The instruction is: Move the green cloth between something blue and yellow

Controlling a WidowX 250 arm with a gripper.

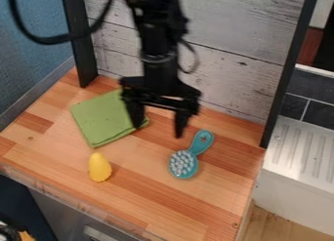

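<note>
Cloth lies folded behind the yellow thing; the gripper has its fingers wide apart, with nothing held. It should centre over the cloth, descend softly, pinch enough fabric, and carry it low between yellow thing and brush

Bright, fairly even light falls on the wooden countertop, leaving soft shadows. Pale glare lies along the ridged drainboard; the lower left corner is dim.
</note>
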